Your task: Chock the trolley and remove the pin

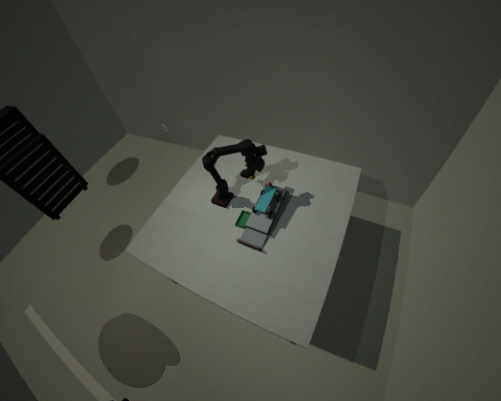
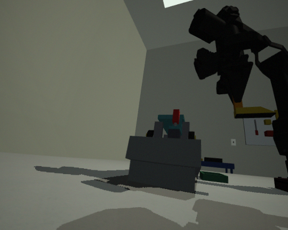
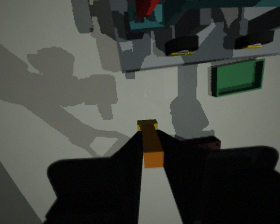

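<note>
The jaws were clamped on the orange handle of the yellow chock, hanging above the tabletop, uphill of the trolley. A careless descent could have knocked the stop pin, freeing the unchocked trolley to roll

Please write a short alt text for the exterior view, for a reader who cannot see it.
The black tool, raised at the right, grips the orange handle of the yellow chock. Left of it and lower, the grey ramp carries the teal trolley, red-headed stop pin in place. A green tray lies behind.
</note>
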Tool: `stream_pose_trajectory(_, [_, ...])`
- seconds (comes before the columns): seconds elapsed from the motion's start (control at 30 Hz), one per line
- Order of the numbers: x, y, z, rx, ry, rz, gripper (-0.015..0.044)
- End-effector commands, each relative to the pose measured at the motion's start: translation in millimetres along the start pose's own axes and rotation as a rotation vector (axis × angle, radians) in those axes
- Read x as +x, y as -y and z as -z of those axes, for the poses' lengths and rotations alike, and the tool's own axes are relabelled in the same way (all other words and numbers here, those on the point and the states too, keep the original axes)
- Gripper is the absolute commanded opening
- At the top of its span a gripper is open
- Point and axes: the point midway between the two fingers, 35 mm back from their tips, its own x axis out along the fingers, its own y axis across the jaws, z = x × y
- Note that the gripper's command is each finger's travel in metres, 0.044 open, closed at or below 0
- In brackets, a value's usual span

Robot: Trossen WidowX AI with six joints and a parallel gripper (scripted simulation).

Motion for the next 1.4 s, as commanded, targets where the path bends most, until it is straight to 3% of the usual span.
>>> stream_pose_trajectory(0.0, [0.0,0.5,-0.6,0.116,0.005,0.003,0.0000])
stream_pose_trajectory(1.37, [0.0,0.4,-0.6,1.470,0.009,0.003,0.0000])
